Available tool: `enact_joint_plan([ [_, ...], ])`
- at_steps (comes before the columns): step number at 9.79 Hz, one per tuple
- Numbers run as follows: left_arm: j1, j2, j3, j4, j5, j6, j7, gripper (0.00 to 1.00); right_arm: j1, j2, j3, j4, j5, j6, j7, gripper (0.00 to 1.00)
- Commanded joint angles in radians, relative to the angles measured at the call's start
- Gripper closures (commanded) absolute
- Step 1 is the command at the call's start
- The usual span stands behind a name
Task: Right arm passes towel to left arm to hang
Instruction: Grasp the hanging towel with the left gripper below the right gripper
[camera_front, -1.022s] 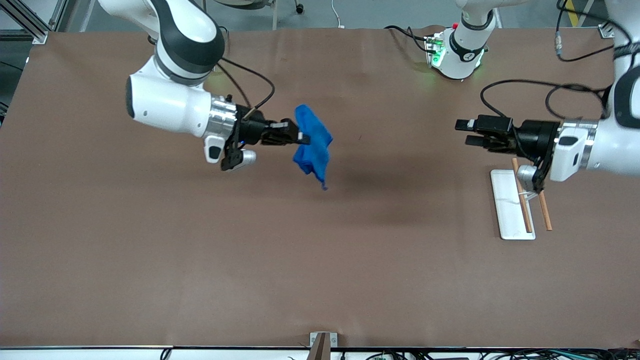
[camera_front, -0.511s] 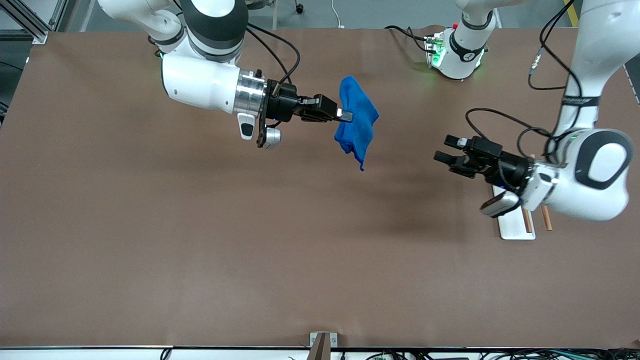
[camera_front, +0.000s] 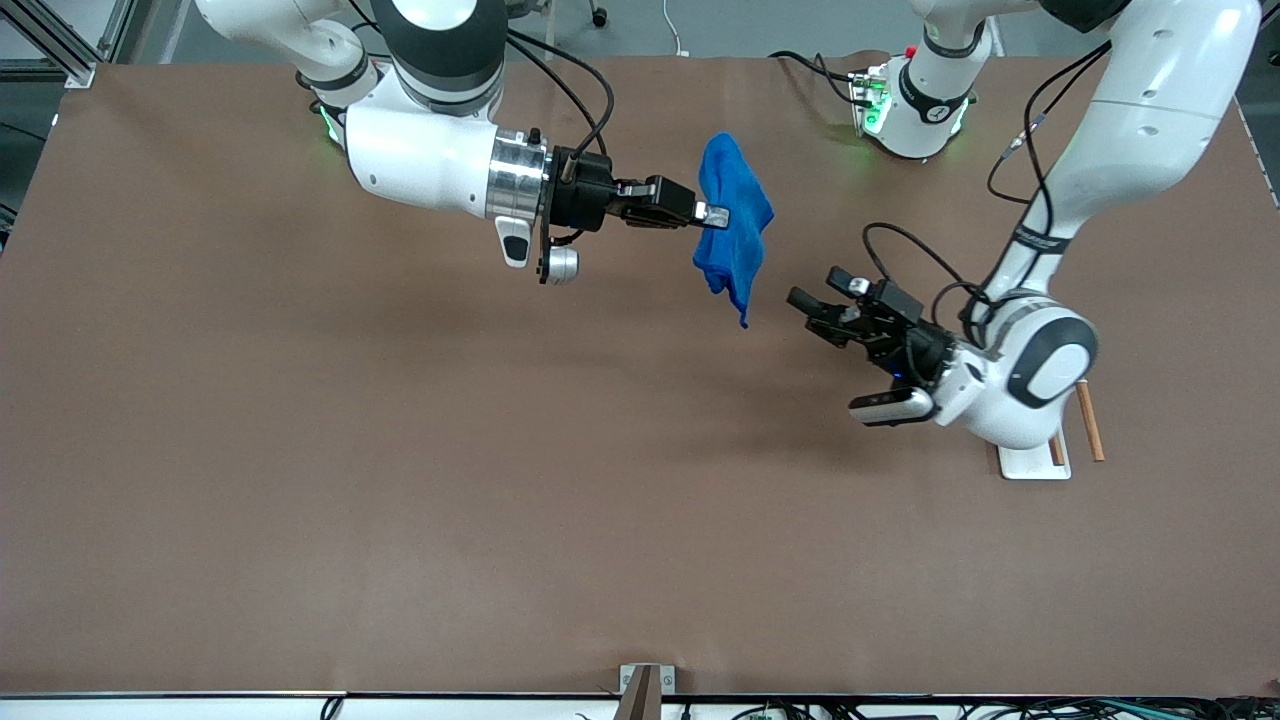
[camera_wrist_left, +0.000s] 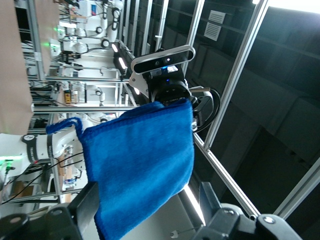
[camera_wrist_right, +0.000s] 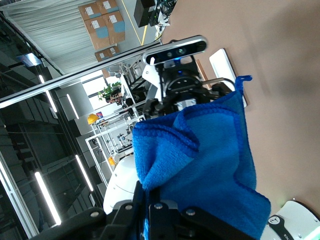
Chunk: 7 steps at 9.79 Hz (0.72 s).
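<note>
The bright blue towel (camera_front: 735, 220) hangs in the air over the table's middle, pinched at one edge by my right gripper (camera_front: 708, 213), which is shut on it. It also shows in the right wrist view (camera_wrist_right: 205, 160) and in the left wrist view (camera_wrist_left: 137, 165). My left gripper (camera_front: 812, 308) is open and empty, in the air a short way from the towel's lower corner, pointing at it. In the left wrist view the towel fills the space ahead of the open fingers (camera_wrist_left: 87, 205). Its small corner loop (camera_wrist_right: 243, 78) shows at one corner.
A white base with wooden rods (camera_front: 1035, 458) stands at the left arm's end of the table, partly hidden by the left arm. The brown table (camera_front: 400, 480) lies below both arms.
The right gripper has carried the towel toward the left arm's end and a little up in the front view. The left gripper has swung in toward the towel, closing the gap.
</note>
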Motion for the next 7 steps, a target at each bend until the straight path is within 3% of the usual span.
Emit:
enact_joint_plan([
  [1, -0.003, 0.026, -0.009, -0.043, -0.022, -0.002, 0.061, 0.11, 0.005, 0.008, -0.002, 0.016, 0.028, 0.008, -0.006, 1.00],
  [7, -0.047, 0.060, -0.041, -0.098, -0.114, 0.000, 0.150, 0.18, 0.005, 0.006, -0.002, 0.016, 0.028, 0.008, -0.006, 1.00],
])
